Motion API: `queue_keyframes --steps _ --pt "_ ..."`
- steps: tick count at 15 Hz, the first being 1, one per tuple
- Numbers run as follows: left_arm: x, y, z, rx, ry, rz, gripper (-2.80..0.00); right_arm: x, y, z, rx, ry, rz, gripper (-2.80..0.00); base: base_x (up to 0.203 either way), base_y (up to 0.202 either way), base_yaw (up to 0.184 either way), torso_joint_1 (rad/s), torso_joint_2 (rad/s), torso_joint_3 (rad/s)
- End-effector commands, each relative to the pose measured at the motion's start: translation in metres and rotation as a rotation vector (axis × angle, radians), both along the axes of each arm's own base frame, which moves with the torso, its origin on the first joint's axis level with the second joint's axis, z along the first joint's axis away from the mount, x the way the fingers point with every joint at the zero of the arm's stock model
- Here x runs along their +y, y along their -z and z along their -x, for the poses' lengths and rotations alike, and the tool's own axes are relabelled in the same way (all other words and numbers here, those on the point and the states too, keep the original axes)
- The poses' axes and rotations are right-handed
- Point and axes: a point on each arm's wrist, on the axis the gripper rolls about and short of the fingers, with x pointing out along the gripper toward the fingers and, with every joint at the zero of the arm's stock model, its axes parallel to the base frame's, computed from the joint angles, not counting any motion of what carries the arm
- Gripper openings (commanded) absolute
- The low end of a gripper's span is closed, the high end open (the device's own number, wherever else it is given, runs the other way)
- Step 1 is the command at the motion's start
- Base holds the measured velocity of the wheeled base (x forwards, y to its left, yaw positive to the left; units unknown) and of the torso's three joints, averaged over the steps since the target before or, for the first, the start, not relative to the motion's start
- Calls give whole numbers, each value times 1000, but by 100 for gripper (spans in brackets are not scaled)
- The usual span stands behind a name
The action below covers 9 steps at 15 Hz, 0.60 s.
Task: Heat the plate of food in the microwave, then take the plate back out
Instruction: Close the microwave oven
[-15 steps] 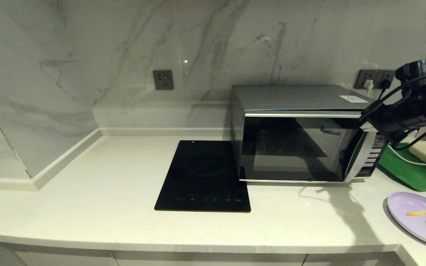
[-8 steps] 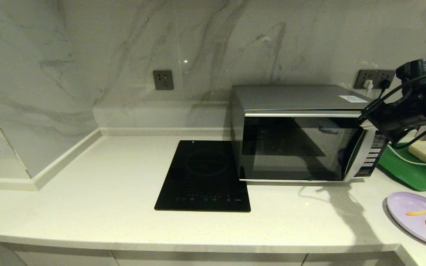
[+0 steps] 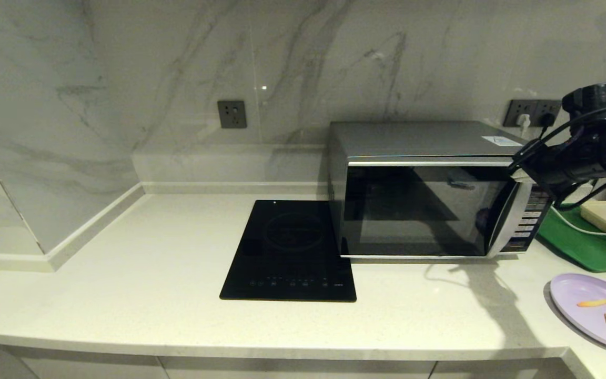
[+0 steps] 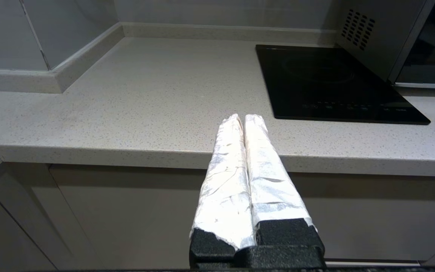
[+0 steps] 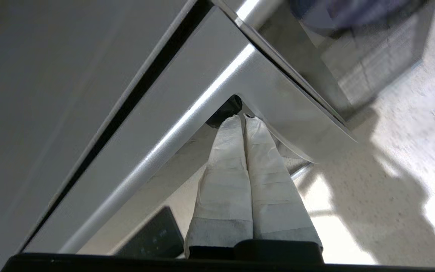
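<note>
We are observing the right gripper with its 2 taped fingers pressed together, gripping nothing, their tips sitting at the curved silver trim of the microwave beside the keypad, door appearing slightly ajar. We are noting the plate of food lying on the counter, well apart from the microwave. We are finding the left gripper idling by the counter edge, its fingers closed on nothing.

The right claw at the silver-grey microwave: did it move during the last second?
Yes, slightly. The right claw rose a little beside the silver-grey microwave, judged against the wall socket behind it.
</note>
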Motion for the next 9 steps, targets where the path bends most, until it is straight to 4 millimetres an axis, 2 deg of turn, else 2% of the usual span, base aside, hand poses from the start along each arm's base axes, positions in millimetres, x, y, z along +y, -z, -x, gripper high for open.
queue_keyframes --steps 1,5,9 --pt "0 0 0 -2 -1 1 -280 -1 5 -4 -7 2 -5 -280 0 0 0 0 0 0" --pt "0 0 0 -1 -1 1 -280 1 -2 2 -21 -10 -12 -280 0 0 0 0 0 0" --pt "0 0 0 -1 -1 1 -280 7 -20 45 -15 -45 -2 -280 0 0 0 0 0 0"
